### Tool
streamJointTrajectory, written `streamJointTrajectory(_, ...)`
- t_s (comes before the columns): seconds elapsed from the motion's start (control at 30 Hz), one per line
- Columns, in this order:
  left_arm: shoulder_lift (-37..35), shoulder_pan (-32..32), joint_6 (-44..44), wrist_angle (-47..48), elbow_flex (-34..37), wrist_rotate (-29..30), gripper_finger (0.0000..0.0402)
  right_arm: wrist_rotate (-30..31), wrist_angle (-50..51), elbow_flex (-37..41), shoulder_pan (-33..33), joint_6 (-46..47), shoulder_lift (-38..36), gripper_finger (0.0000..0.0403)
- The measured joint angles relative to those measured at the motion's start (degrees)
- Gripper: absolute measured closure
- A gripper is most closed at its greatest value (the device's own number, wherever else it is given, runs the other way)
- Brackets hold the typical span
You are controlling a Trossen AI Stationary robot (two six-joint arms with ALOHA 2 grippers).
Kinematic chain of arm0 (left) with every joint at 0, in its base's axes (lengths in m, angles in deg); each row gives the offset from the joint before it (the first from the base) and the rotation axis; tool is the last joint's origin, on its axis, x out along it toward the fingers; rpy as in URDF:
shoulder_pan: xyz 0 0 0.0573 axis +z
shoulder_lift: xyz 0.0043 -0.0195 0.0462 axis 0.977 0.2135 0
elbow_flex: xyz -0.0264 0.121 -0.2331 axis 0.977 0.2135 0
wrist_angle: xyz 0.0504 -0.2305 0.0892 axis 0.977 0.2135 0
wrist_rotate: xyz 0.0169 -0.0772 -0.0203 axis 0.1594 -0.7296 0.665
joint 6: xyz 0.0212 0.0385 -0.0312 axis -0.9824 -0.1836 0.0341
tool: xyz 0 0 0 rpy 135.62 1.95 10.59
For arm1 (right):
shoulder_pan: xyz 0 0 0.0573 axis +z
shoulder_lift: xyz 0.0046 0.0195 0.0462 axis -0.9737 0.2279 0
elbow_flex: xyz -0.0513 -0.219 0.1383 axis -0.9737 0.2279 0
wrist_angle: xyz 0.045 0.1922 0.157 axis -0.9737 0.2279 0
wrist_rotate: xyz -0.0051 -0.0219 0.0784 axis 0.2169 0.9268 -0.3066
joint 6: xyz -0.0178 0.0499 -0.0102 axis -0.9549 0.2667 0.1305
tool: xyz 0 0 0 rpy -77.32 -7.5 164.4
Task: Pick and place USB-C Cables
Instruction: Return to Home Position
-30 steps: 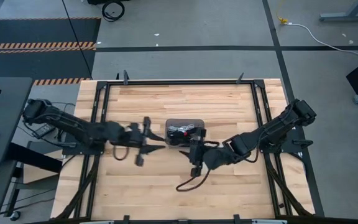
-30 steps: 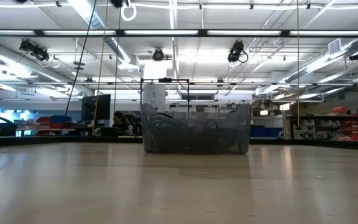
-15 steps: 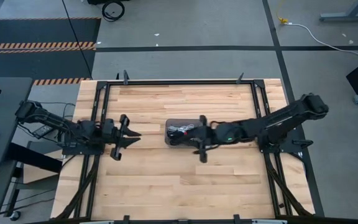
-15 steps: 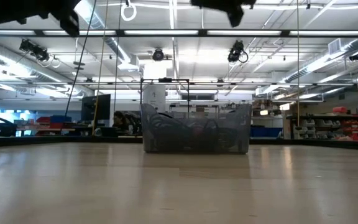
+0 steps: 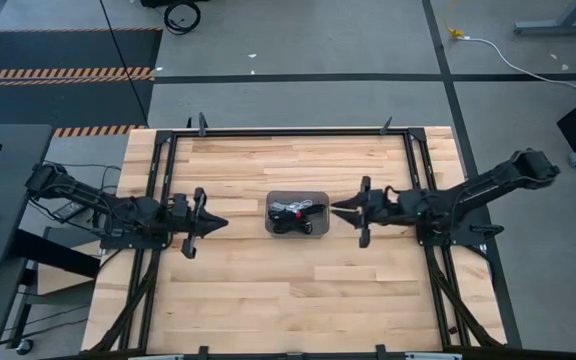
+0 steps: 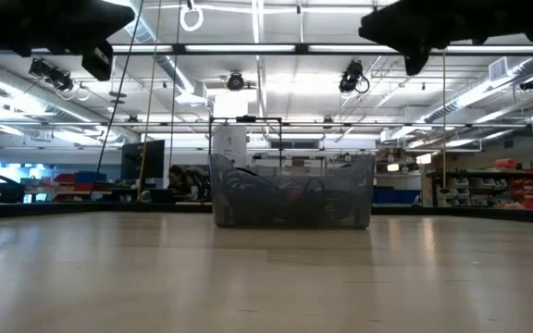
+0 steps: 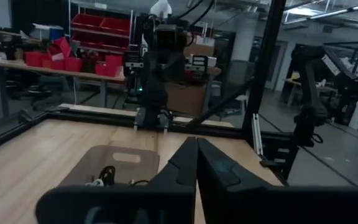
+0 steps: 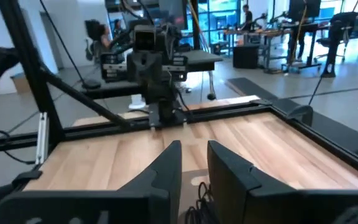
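The grey tray (image 5: 320, 198) stands at the table's middle with several coiled USB-C cables (image 5: 292, 216) in it, black and white, one with a red tie. In the low view the tray (image 6: 292, 215) shows as a see-through box with dark coils inside. My left gripper (image 5: 224, 222) hovers to the left of the tray, pointing at it, shut with nothing in it (image 7: 196, 163). My right gripper (image 5: 334, 208) hovers just to the right of the tray, pointing at it. Its fingers (image 8: 194, 163) stand a little apart with nothing between them.
A black frame (image 5: 288, 131) runs round the table's edges. Bare wood lies near and far of the tray. In the wrist views each arm's base post stands at the opposite table edge (image 7: 157, 93) (image 8: 157, 81). People and workbenches show in the room beyond.
My right gripper has gone from above the table near the tray's front, over the tray's right end, then back toward the table's right edge. My left gripper has drawn back toward the table's left edge and shut.
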Motion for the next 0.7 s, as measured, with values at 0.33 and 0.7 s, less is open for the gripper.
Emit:
streamJointTrajectory(0.33, -3.9, 0.0, 0.1, 8.0, 0.0, -1.4, 0.0394, -12.4, -9.2, 12.3, -4.6, -0.1, -7.3, 0.0396)
streamJointTrajectory(0.7, -4.9, 0.1, -0.1, 10.6, 0.0, -0.8, 0.0392, -15.9, -21.5, 22.6, -7.1, -0.1, -14.6, 0.0398)
